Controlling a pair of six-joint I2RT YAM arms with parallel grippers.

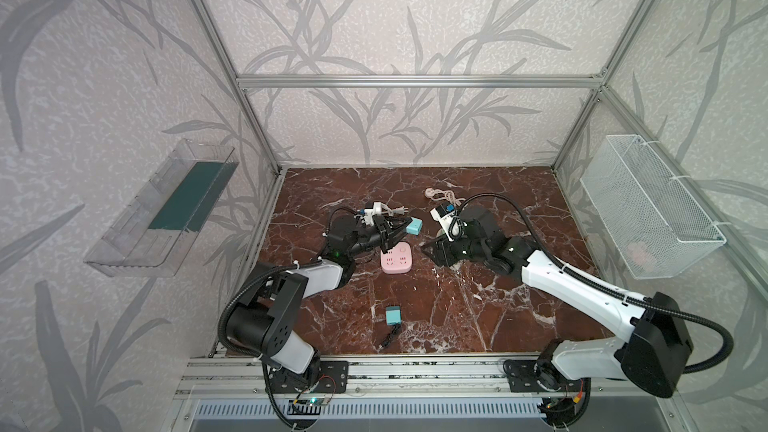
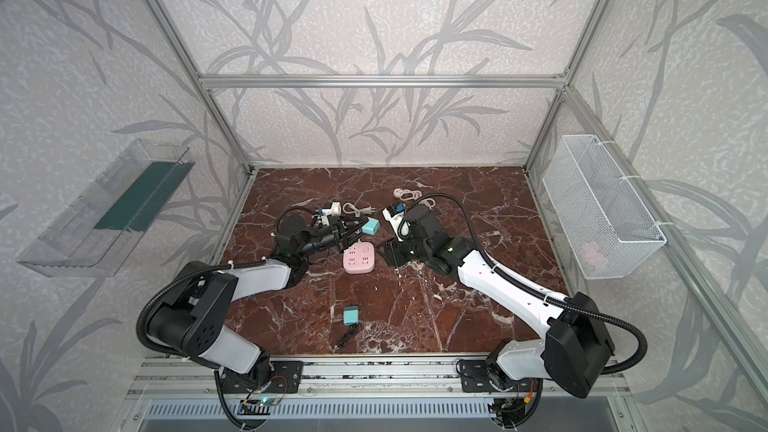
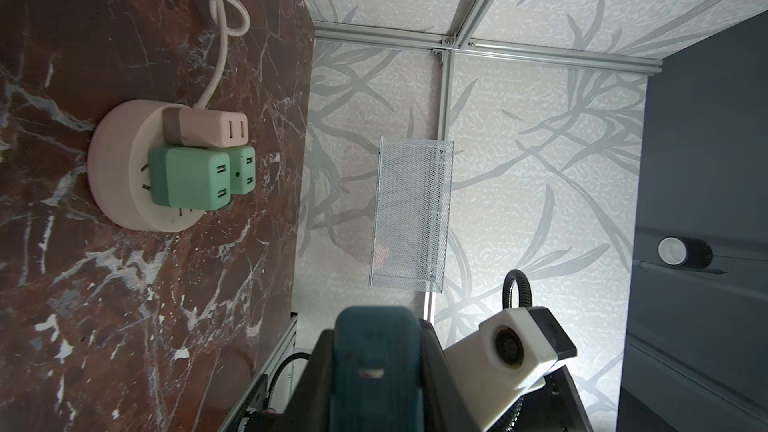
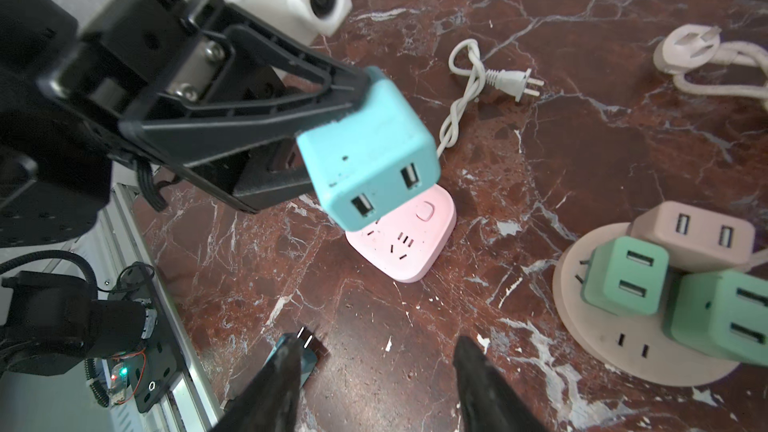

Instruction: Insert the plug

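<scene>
My left claw [image 4: 336, 130] pinches the turquoise USB cube adapter [image 4: 374, 151] near the pink power strip [image 4: 409, 243]. My right claw [image 4: 378, 344] hangs partly open over the marble surface [image 4: 582, 139].

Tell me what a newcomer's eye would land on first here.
The left gripper grabs the eye first, its jaws clamped on a blue cube plug held close by the pink power strip mid-table. Nearby on the marble, a round socket base carries two green adapters and a pinkish one.
</scene>
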